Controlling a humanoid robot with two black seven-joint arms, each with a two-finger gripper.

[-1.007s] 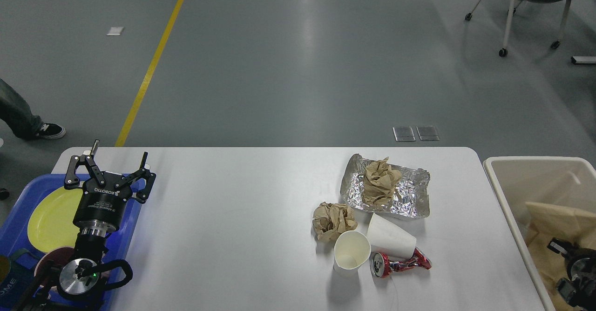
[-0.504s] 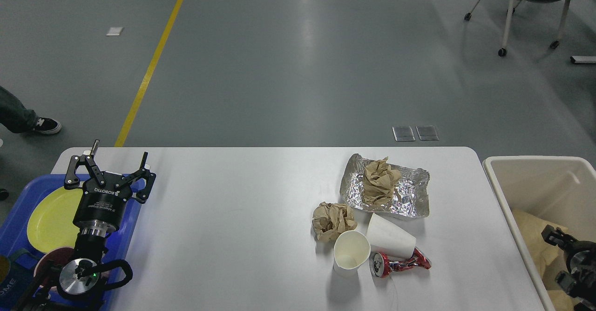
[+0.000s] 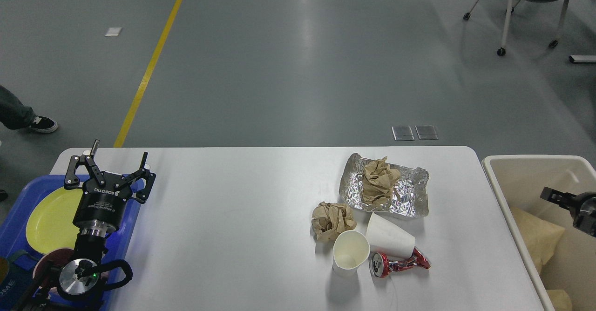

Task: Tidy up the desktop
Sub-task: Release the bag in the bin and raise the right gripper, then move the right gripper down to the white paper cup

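The desktop (image 3: 242,227) — the wide white surface filling the lower view — is judged only partly tidied. Dishes are already gathered in the blue tray (image 3: 18,208) at its left edge, and brown paper lies in the cream bin (image 3: 517,171) at its right.

Still to be cleared:
- two crumpled paper balls (image 3: 331,219)
- two white paper cups (image 3: 350,251)
- one foil tray (image 3: 409,198)
- one crushed red can (image 3: 399,263)

The left end effector (image 3: 111,167) is seen spread wide and empty; the right end effector (image 3: 556,195) is over the bin — its opening cannot be told.
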